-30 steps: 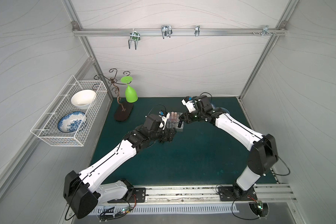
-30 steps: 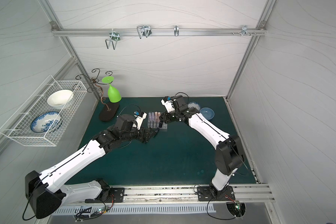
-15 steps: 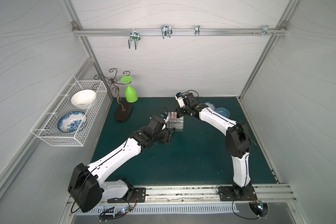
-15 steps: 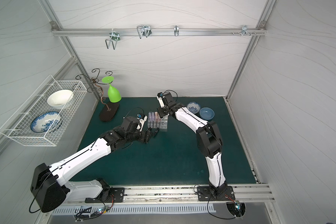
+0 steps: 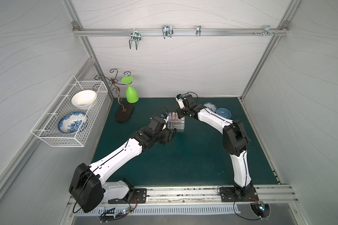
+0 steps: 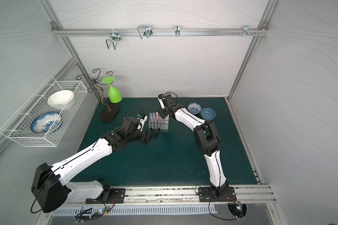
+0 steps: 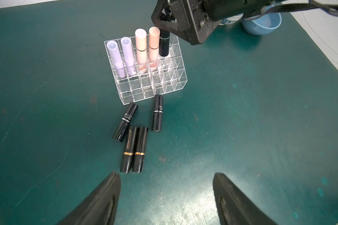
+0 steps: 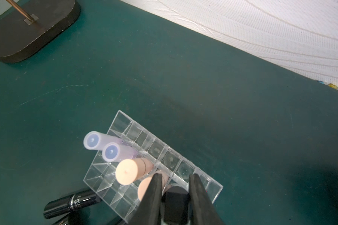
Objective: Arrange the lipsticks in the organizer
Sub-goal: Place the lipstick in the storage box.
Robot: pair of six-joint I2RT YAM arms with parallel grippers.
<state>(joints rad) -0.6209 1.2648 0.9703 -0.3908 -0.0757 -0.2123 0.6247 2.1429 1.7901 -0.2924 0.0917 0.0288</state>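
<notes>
The clear organizer (image 7: 150, 85) stands mid-mat, seen in both top views (image 5: 176, 124) (image 6: 158, 124). Upright in one row stand two lilac lipsticks (image 7: 115, 56) and two peach ones (image 7: 141, 48). Beside the peach pair, my right gripper (image 8: 176, 175) is shut on a black lipstick (image 7: 164, 45) from above; its lower end sits in a cell. Several black lipsticks (image 7: 134, 152) lie on the mat in front of the organizer. My left gripper (image 7: 166, 174) hovers open and empty just short of them.
A pale blue bowl (image 5: 223, 113) and a blue-patterned bowl (image 5: 210, 106) sit behind the right arm. A wire stand on a dark base (image 5: 124, 114) holds a green glass (image 5: 132, 93) at the back left. A white wire basket (image 5: 70, 113) with dishes hangs on the left wall.
The right arm has folded with its elbow raised, and its gripper has shifted left over the organizer with the black lipstick. The left jaws have narrowed slightly; that gripper barely moved.
</notes>
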